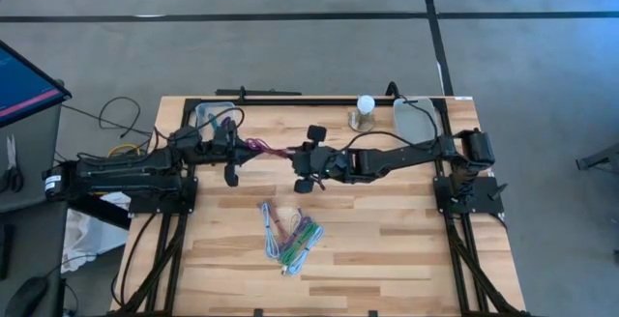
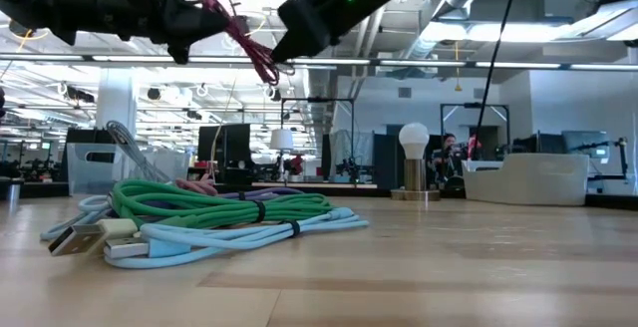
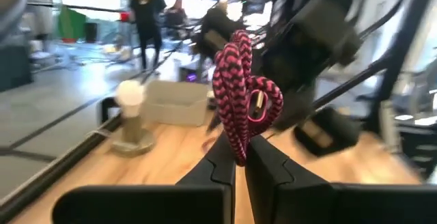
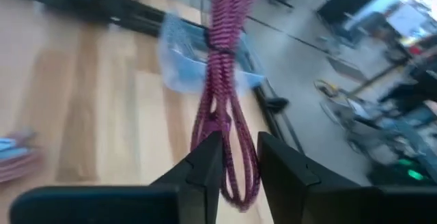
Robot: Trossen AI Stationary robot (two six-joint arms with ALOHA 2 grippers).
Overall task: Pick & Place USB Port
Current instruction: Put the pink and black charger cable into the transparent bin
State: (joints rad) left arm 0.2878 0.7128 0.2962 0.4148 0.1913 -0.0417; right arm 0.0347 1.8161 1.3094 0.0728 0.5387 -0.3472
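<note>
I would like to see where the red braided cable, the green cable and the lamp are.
red braided cable (image 3: 240,94), left wrist view, on its looped coil.
green cable (image 2: 214,205), low view, on the coil's middle strands.
lamp (image 2: 413,140), low view, on its white bulb.

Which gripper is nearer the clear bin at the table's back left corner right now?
Left. The left gripper, shut on the red braided cable, hangs beside the clear bin. The right gripper is farther off, mid-table, at the cable's other end.
</note>
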